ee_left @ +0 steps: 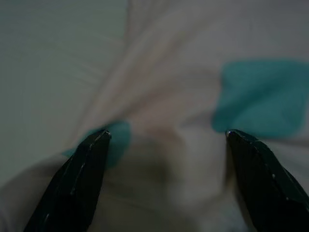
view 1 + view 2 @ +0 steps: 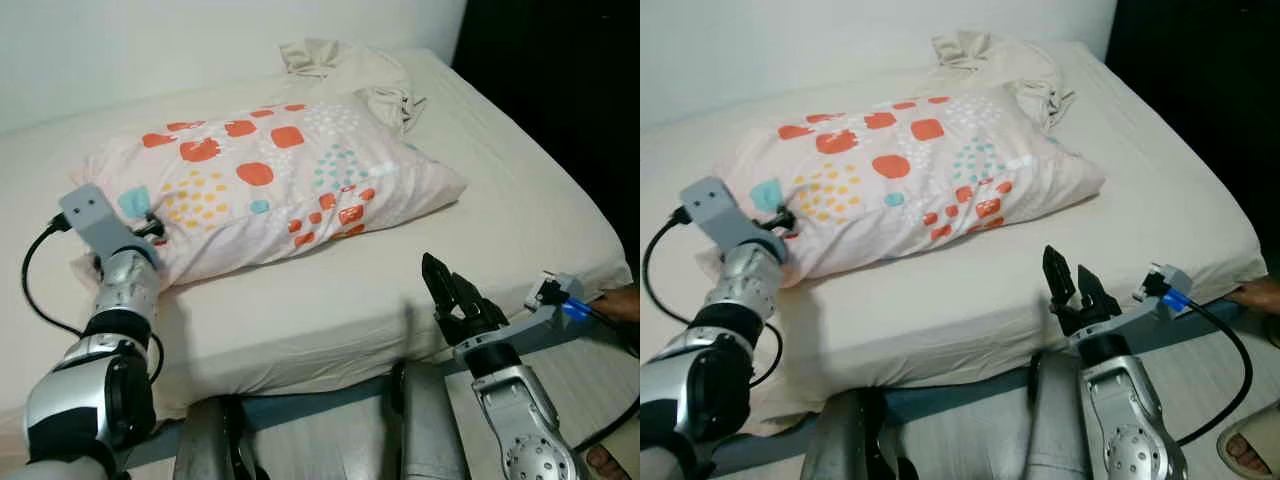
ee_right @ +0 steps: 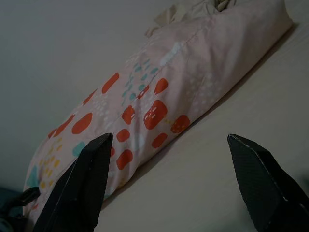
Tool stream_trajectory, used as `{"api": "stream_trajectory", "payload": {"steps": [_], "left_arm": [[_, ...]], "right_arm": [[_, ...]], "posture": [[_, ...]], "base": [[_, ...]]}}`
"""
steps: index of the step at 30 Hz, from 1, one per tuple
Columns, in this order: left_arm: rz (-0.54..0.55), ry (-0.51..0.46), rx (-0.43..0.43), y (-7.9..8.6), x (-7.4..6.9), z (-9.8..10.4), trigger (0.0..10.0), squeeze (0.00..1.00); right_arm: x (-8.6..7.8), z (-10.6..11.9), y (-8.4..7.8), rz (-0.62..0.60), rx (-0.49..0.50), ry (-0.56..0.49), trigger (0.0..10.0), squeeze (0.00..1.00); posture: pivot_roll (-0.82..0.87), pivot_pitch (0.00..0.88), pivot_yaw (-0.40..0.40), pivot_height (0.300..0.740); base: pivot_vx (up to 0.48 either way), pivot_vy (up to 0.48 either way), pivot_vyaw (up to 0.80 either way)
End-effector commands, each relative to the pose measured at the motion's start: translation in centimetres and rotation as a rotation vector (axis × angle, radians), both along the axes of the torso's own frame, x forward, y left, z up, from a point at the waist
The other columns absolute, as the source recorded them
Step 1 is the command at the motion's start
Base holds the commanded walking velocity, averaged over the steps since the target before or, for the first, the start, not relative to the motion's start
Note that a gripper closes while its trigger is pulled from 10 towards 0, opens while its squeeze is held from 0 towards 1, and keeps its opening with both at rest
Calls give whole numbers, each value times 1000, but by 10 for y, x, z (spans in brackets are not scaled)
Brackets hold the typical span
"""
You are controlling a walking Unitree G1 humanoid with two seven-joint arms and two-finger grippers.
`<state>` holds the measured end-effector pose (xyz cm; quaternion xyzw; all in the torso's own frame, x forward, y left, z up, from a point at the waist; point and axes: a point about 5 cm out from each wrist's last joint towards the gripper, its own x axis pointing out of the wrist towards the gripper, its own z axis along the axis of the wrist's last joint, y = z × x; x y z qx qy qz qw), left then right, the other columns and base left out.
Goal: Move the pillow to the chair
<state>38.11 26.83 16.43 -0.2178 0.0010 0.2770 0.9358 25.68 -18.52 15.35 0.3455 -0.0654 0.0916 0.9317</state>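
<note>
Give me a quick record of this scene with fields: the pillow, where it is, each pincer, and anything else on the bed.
pillow: patterned pillow, orange, teal and yellow spots, lying flat
location: on the bed, cream sheet
left pincer: left pincer open, fingers either side of the pillow's near-left corner fabric
right pincer: right pincer open, above the bed's front edge, apart from the pillow
other item: crumpled beige cloth behind the pillow
task state: pillow not yet lifted
</note>
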Motion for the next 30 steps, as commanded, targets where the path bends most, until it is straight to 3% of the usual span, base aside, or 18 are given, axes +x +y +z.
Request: {"api": "stream_trajectory", "payload": {"steps": [1,4,8,12,14,17,18,19,21,24,26,30], "left_arm": [[78,-3,2,20,-10,-3,10000,0],[129,5,23,30,-16,-4,10000,0],[197,20,166,47,-28,-3,10000,0],[220,65,210,57,-34,-6,10000,0],[204,131,171,62,-38,-17,10000,0],[131,211,106,58,-38,-32,10000,0],[39,273,0,47,-37,-47,10000,0],[2,290,-30,43,-36,-52,10000,0],[-27,302,-76,37,-36,-56,10000,0],[-110,288,-273,17,-31,-66,10000,0],[-119,285,-284,16,-31,-66,10000,0],[-213,199,-507,-4,-24,-66,10000,0]], "right_arm": [[-1,-4,4,23,12,18,10000,0],[0,-4,5,28,13,18,10000,0],[0,-4,8,39,14,18,10000,0],[0,-6,8,44,12,23,10000,0],[0,-6,8,45,11,25,10000,0],[1,-6,8,44,7,27,10000,0],[2,-6,7,39,0,32,10000,0],[2,-6,6,37,-1,33,10000,0],[2,-6,6,35,-3,34,10000,0],[0,-8,4,28,-7,40,10000,0],[0,-8,4,28,-8,41,10000,0],[-1,-9,3,25,-13,46,10000,0]], "posture": [[-229,281,148,527],[-230,281,152,527],[-226,281,151,527],[-222,279,150,527],[-219,277,149,527],[-216,276,149,527],[-219,276,149,527],[-219,276,149,527],[-219,275,148,527],[-223,276,150,527],[-223,276,150,527],[-226,278,147,527]], "base": [[0,0,0],[0,0,0],[0,0,0],[0,0,0],[0,0,0],[0,0,0],[0,0,0],[0,0,0],[0,0,0],[0,0,0],[0,0,0],[0,0,0]]}}
